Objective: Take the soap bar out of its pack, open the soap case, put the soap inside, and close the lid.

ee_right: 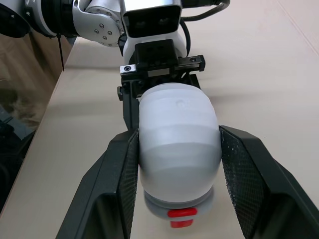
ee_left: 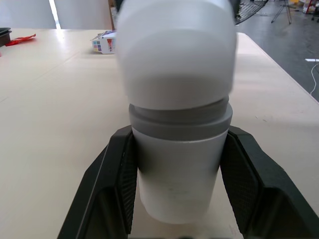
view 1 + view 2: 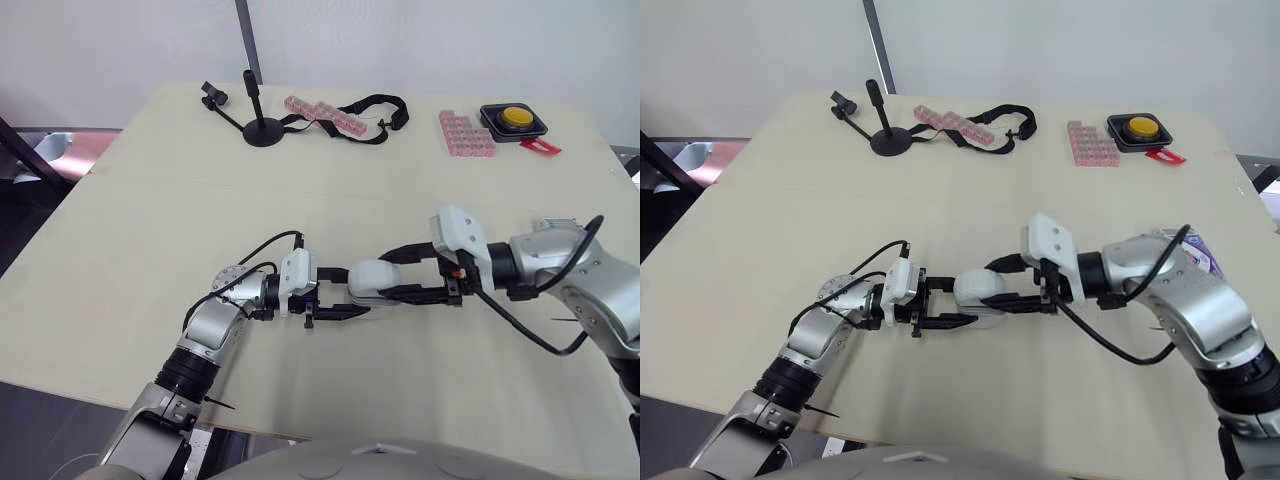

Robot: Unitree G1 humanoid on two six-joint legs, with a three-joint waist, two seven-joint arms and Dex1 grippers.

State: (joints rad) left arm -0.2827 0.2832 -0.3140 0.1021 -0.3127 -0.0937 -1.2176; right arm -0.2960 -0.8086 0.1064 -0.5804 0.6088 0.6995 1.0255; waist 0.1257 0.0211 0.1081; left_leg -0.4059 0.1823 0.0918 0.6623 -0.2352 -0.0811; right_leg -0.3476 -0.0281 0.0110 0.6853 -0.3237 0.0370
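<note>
**Soap case held at both ends, lid not yet open**

Soap case [image 1: 178, 149] sits closest to me, a rounded white shell gripped from two sides at once. My left gripper [image 2: 177, 149] has one end of it: the fingers [image 2: 112, 189] stand about as far apart as the case is wide, and the pads press on its two flanks. My right gripper [image 1: 178, 139] comes in from the opposite end, set at the same moderate width, its fingers [image 1: 244, 179] closed against the shell on either side. So both tools hold the same thing, and neither has anything else.

I judge the step in hand to be opening the case. The two halves look joined, a grey band runs round the middle, and a small red catch [image 1: 180, 214] shows on the end nearest my right wrist. The case hangs above the table [image 3: 150, 250], held between the two grippers.

The next move, as I read it, calls for one gripper to hold firm while the other frees the catch or draws its half away, straight along the case so the smooth shell does not slip out of the pads.

A small printed box [image 2: 103, 44], likely the soap pack, lies on the table well apart from the case, beyond its right-hand end. Whether the soap is inside it I cannot tell.
</note>
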